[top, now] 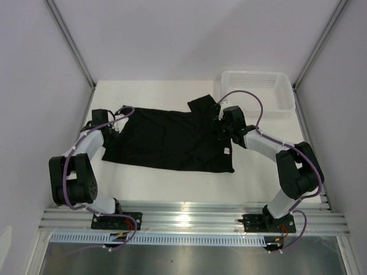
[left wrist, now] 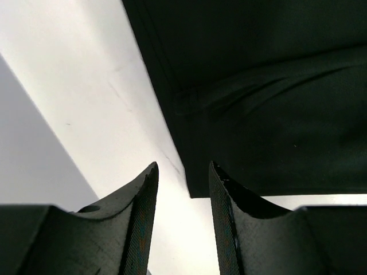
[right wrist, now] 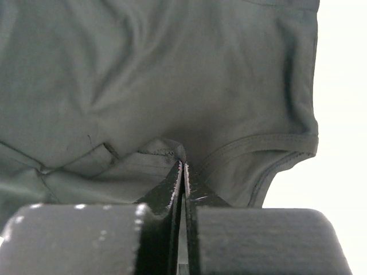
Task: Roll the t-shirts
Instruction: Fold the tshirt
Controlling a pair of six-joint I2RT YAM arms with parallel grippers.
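Note:
The black t-shirt point(top: 172, 140) lies spread across the middle of the table, with a small light label point(top: 226, 151) near its right edge. My left gripper point(top: 114, 129) sits at the shirt's left edge. In the left wrist view its fingers stand apart point(left wrist: 183, 169) with only white table between them, and a corner of the t-shirt point(left wrist: 269, 86) lies just ahead of the right finger. My right gripper point(top: 221, 123) is at the shirt's upper right. Its jaws point(right wrist: 182, 165) are shut, with a raised fold of the t-shirt point(right wrist: 172, 74) pinched at the tips beside a curved hem.
A white mesh basket point(top: 258, 91) stands at the back right corner, just behind the right arm. White walls with metal posts close in both sides. The aluminium rail point(top: 189, 220) carrying both arm bases runs along the near edge.

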